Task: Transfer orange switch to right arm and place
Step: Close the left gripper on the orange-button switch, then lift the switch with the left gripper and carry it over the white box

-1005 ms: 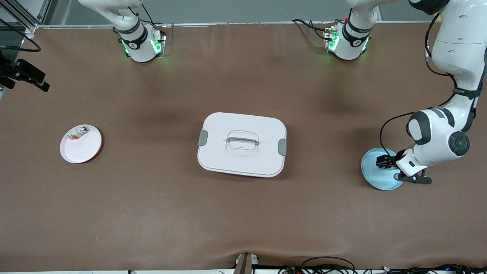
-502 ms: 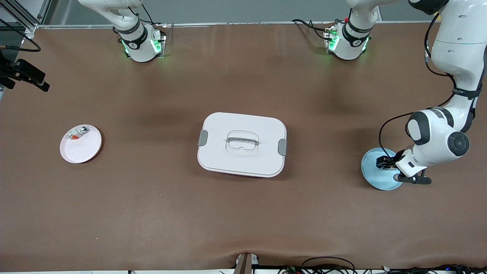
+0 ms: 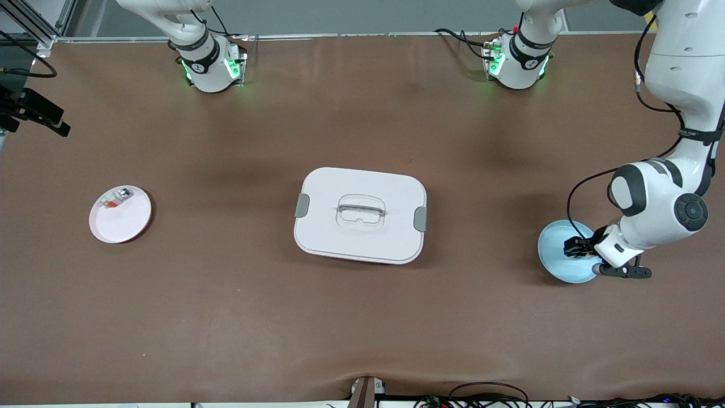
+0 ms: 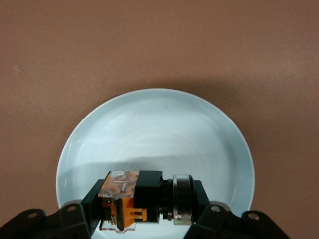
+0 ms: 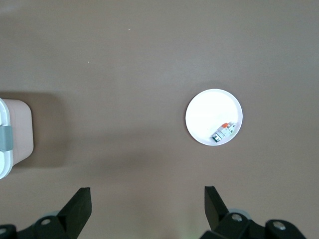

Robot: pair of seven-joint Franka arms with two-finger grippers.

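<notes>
The orange switch (image 4: 144, 199), a stubby black body with orange parts and a silver ring, sits crosswise between the fingers of my left gripper (image 4: 147, 204). That gripper is shut on it, just over the light blue plate (image 4: 154, 124). From the front, the left gripper (image 3: 575, 248) and the orange switch (image 3: 572, 246) show as a dark lump over the blue plate (image 3: 558, 262) at the left arm's end of the table. My right gripper (image 5: 147, 201) is open and empty, high over bare table between the box and the white plate. Its hand is at the left edge of the front view.
A white lidded box (image 3: 360, 214) with a handle stands mid-table, and its corner (image 5: 10, 139) shows in the right wrist view. A white plate (image 3: 120, 218) at the right arm's end holds a small whitish-grey part (image 3: 115, 198) with a red-orange bit.
The left hand has shifted a little over the blue plate with the switch in its grip. The right arm, the box and the white plate have not moved.
</notes>
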